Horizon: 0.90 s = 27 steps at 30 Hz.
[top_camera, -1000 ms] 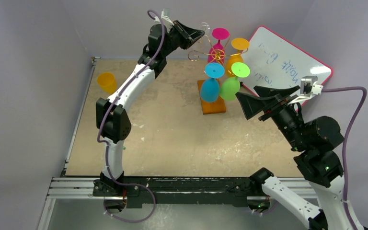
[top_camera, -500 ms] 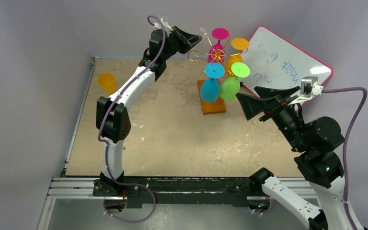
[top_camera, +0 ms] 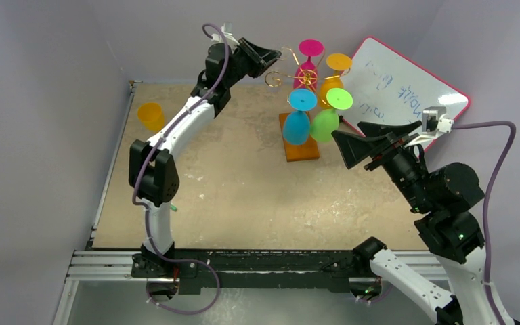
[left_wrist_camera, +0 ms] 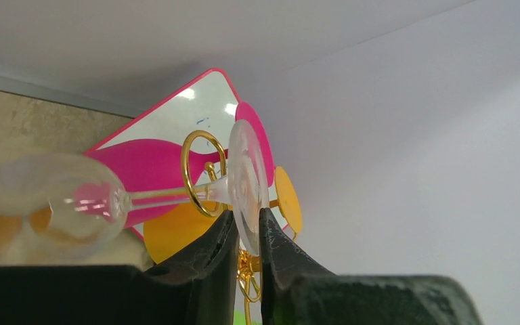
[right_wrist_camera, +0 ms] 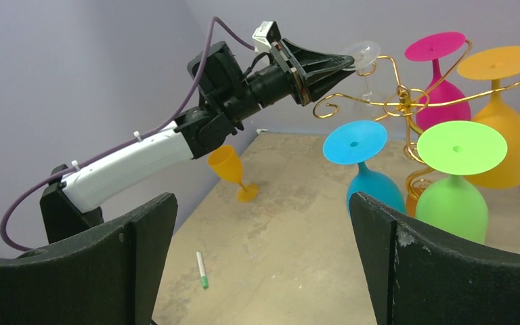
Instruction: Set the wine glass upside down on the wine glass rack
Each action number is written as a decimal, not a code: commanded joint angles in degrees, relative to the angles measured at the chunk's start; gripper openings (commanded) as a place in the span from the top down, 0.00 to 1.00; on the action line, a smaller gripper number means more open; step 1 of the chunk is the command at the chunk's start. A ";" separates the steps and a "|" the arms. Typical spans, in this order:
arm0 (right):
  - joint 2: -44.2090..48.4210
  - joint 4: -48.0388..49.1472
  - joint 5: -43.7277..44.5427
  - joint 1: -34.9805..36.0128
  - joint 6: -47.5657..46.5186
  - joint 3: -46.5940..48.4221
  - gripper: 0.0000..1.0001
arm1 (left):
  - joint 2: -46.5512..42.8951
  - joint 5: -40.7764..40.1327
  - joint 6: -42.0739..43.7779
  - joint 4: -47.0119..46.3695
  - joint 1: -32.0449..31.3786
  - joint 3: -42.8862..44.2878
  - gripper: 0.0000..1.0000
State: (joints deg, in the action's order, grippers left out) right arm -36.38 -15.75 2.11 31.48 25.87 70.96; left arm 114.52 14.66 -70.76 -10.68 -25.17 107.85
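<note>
My left gripper (left_wrist_camera: 247,227) is pinched narrow on the foot of the clear wine glass (left_wrist_camera: 61,203), whose stem lies in a gold scroll loop of the wine glass rack (left_wrist_camera: 191,177), high on its left side. My right gripper (right_wrist_camera: 261,203) stands wide and holds nothing, near the rack's right. The pink-framed whiteboard (top_camera: 406,84) carries blue handwriting I cannot read.

On the tan table (top_camera: 244,196), an orange goblet (top_camera: 151,116) upright near the far left edge, a green-tipped marker (right_wrist_camera: 202,269) flat at near left, a pink-framed whiteboard (top_camera: 406,88) at far right, plus a pink glass (top_camera: 309,61), an orange glass (top_camera: 335,74), a blue glass (top_camera: 299,118) and a green glass (top_camera: 328,115), all foot-up.
</note>
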 commanded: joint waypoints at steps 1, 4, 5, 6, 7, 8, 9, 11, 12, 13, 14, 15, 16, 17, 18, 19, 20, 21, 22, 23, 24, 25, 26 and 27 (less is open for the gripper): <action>-0.72 2.65 0.13 0.10 -0.99 0.60 0.00 | -5.38 -0.55 1.90 -4.52 0.55 -0.92 0.85; -0.47 2.58 0.18 0.12 -0.97 0.26 0.00 | -6.30 -1.01 3.33 -3.08 0.65 -1.76 0.82; -0.44 2.60 0.22 0.11 -0.97 0.16 0.00 | -6.58 -1.11 3.81 -2.68 0.66 -2.12 0.82; -0.29 2.64 0.32 0.11 -0.98 0.03 0.00 | -7.17 -1.23 4.30 -2.41 0.72 -2.52 0.81; -0.16 2.65 0.35 0.13 -0.92 -0.07 0.00 | -7.66 -1.39 5.02 -2.18 0.69 -2.95 0.81; -0.07 2.61 0.35 0.09 -0.91 -0.11 0.00 | -8.17 -1.71 5.69 -1.70 0.72 -3.38 0.80; -0.04 2.64 0.42 0.07 -0.91 -0.07 0.00 | -8.64 -2.00 6.31 -1.12 0.70 -3.54 0.80; -0.01 2.69 0.72 0.12 -0.91 -0.04 0.00 | -9.59 -2.55 7.77 0.22 0.77 -3.96 0.79; 0.02 2.79 0.90 0.06 -0.93 -0.03 0.00 | -10.11 -2.69 8.68 1.27 0.75 -4.05 0.78; 0.07 2.90 1.10 0.14 -0.91 -0.15 0.00 | -10.60 -2.95 9.67 2.33 0.79 -4.19 0.77; 0.04 3.07 1.14 0.04 -0.91 -0.31 0.00 | -11.20 -3.35 10.84 3.46 0.74 -4.32 0.77; 0.01 3.15 1.14 0.08 -0.91 -0.44 0.00 | -11.88 -3.97 12.42 4.77 0.75 -4.48 0.75; -0.05 3.18 1.02 0.04 -0.91 -0.53 0.00 | -12.65 -4.73 13.83 6.33 0.78 -4.75 0.73; -0.07 3.22 1.05 0.06 -0.91 -0.64 0.00 | -13.49 -5.88 16.00 8.32 0.82 -4.83 0.71; -0.09 3.31 1.05 0.08 -0.91 -0.76 0.00 | -14.29 -7.67 18.44 11.00 0.79 -4.73 0.69; -0.09 3.44 1.05 0.08 -0.91 -0.93 0.00 | -15.22 -9.52 20.56 13.87 0.74 -4.54 0.66; -0.06 3.55 1.05 0.10 -0.91 -1.25 0.00 | -16.35 -11.06 22.56 16.12 0.75 -4.85 0.64; -0.01 3.54 1.01 0.14 -0.91 -1.46 0.00 | -17.58 -13.24 24.49 18.17 0.76 -5.56 0.62; -0.05 3.55 0.97 0.10 -0.91 -1.66 0.00 | -18.95 -15.42 26.36 19.74 0.78 -6.37 0.59; -0.09 3.59 0.89 0.12 -0.91 -1.81 0.00 | -20.54 -17.31 28.28 20.83 0.77 -7.54 0.55; -0.16 3.65 0.73 0.13 -0.84 -1.94 0.00 | -22.02 -19.51 30.14 21.93 0.76 -8.75 0.48; -0.19 3.69 0.65 0.09 -0.90 -2.11 0.00 | -23.59 -21.61 32.49 22.94 0.80 -9.99 0.42; -0.27 3.77 0.56 0.13 -0.87 -2.20 0.00 | -25.37 -24.14 34.85 24.11 0.75 -11.07 0.38; -0.34 3.92 0.53 0.07 -0.86 -2.35 0.00 | -26.75 -27.43 38.21 25.31 0.78 -12.02 0.36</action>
State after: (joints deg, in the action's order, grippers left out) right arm -36.73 -15.49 2.22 31.48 25.87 68.90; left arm 94.37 -0.84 -45.43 8.99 -24.77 98.59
